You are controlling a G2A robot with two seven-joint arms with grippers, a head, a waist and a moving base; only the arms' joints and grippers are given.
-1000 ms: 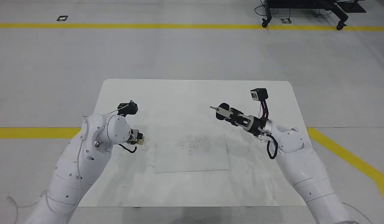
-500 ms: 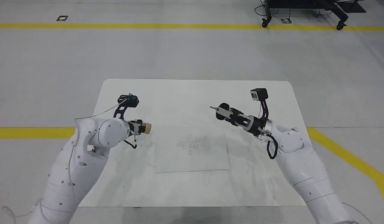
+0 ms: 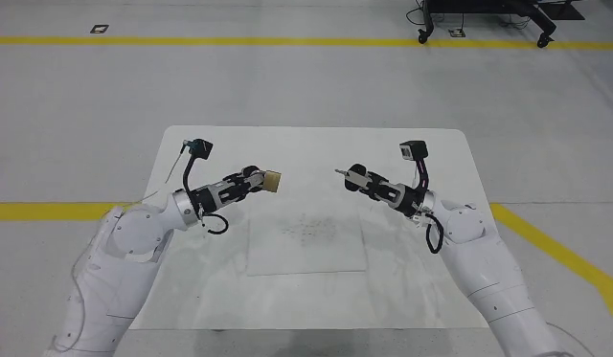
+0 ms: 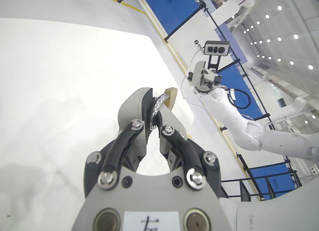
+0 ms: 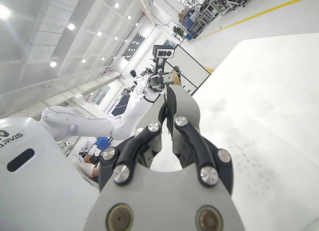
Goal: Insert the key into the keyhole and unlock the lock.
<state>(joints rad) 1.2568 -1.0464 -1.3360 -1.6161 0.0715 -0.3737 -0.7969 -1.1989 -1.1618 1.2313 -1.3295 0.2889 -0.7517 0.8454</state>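
A brass padlock (image 3: pixel 272 180) hangs above the left half of the white table (image 3: pixel 316 146), with my left gripper (image 3: pixel 254 179) shut on its steel shackle (image 4: pixel 159 99). The lock body (image 4: pixel 171 96) sticks out past the fingertips, toward the other arm. My right gripper (image 3: pixel 357 177) is held above the right half of the table, shut on a small silver key (image 3: pixel 341 173) whose tip points left at the lock. A gap of open air lies between key and lock. In the right wrist view the closed fingers (image 5: pixel 179 102) line up with the far-off lock (image 5: pixel 176 77).
A thin pale mat (image 3: pixel 306 244) with faint marks lies flat in the table's middle, below both grippers. Yellow floor lines (image 3: pixel 287 41) run past the table, and a black cart (image 3: pixel 498 3) stands far behind it.
My left arm has swung up from the table's left edge toward the centre, carrying the lock and turning it to face the key. The right arm has not moved.
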